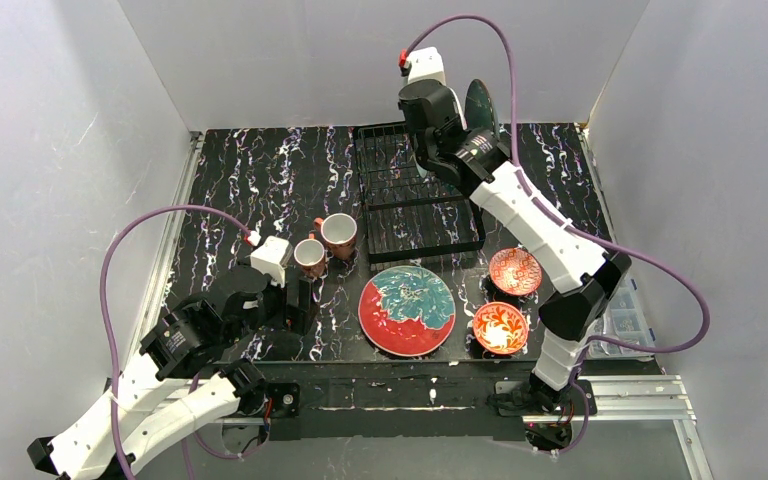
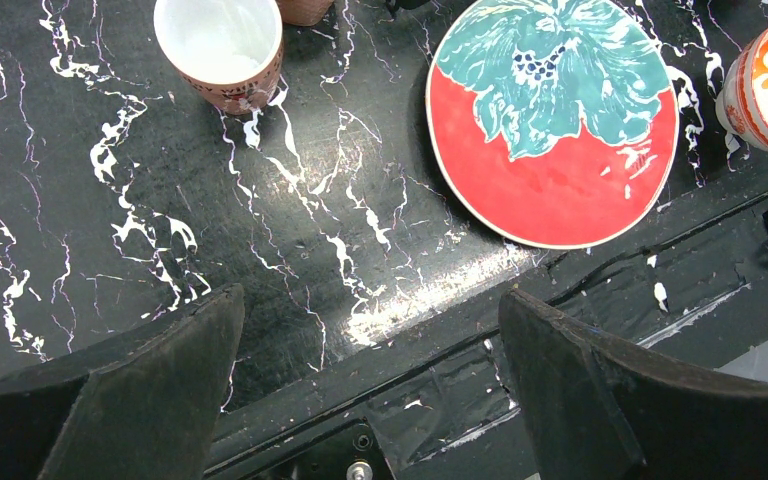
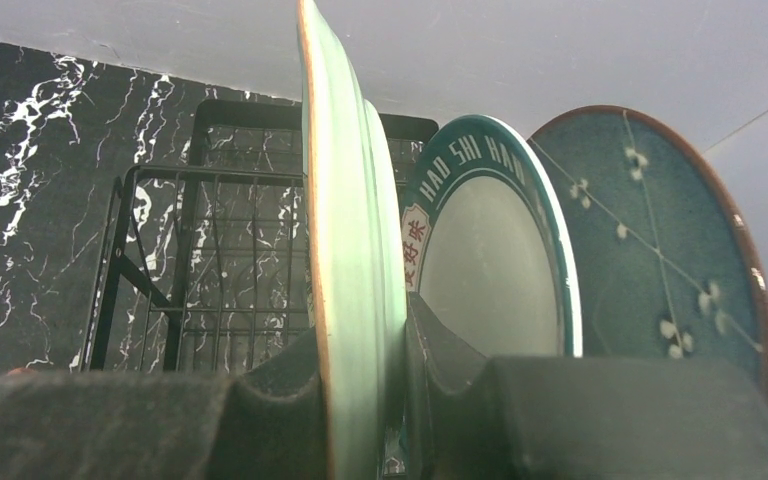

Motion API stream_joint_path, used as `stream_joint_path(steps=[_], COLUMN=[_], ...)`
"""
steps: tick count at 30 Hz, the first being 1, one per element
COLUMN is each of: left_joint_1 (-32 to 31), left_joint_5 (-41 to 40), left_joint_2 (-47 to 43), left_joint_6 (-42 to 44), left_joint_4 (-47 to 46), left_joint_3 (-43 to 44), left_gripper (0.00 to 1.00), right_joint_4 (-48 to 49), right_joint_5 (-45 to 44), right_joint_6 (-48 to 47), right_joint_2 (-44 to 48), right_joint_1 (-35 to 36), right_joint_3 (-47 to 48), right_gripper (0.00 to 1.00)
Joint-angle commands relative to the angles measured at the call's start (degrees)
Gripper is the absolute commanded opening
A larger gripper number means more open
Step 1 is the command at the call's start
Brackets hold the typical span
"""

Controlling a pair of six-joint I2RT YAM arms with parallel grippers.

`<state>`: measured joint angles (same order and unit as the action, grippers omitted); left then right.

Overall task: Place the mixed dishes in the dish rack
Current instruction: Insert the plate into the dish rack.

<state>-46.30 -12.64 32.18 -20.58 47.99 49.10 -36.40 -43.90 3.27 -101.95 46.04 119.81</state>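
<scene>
My right gripper is shut on the edge of the pale green plate and holds it upright over the far end of the black dish rack. A white plate with a teal rim and the dark teal plate stand upright just to the right of it. The red plate with a teal pattern lies flat at the front. Two red-patterned bowls sit to its right. Two terracotta mugs stand left of the rack. My left gripper is open and empty above the table's front edge, near the mugs.
The rack's flat grid base lies left of the held plate. A clear parts box sits off the table's right edge. Grey walls close in the back and both sides. The black marbled tabletop spreads left of the rack.
</scene>
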Motion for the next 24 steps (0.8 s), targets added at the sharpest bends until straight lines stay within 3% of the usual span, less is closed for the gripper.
stream_joint_path(steps=[1,24], left_joint_1=[0.0,0.0], left_joint_5=[-0.2,-0.4], left_joint_2=[0.2,0.8], left_joint_6=[0.6,0.7], left_joint_4=[-0.3,-0.4], left_joint_3=[-0.7,-0.7], left_gripper=[0.98,0.98], right_joint_4=[8.1,4.7], right_joint_5=[-2.9,-3.2], right_joint_6=[1.7,5.4], right_joint_2=[0.5,-1.3], right_joint_1=[0.2,0.5], right_joint_3=[1.9,0.4], right_gripper=[0.01,0.01])
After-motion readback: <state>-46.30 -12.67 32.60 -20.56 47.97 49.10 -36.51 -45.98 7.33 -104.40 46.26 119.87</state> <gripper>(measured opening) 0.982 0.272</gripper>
